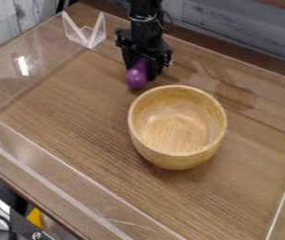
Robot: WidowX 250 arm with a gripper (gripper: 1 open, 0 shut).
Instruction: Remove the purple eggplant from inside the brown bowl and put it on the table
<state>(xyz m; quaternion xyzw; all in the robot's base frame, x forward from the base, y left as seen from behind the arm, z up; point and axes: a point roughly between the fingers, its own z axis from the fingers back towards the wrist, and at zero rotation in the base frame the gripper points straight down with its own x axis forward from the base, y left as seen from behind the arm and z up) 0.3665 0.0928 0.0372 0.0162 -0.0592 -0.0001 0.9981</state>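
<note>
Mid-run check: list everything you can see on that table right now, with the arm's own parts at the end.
purple eggplant: one, glossy purple, outside the bowl, just beyond its far-left rim, low at the tabletop under the end effector; whether it touches the wood cannot be told.
brown bowl: one, light tan wood, centre-right of the table, upright, nothing inside.
table: one, brown wood grain, under everything.
acrylic walls: clear, along the table's edges, with a folded clear piece at the far left.
end effector: one, black, pointing down at the far side, shut on the purple eggplant.
</note>
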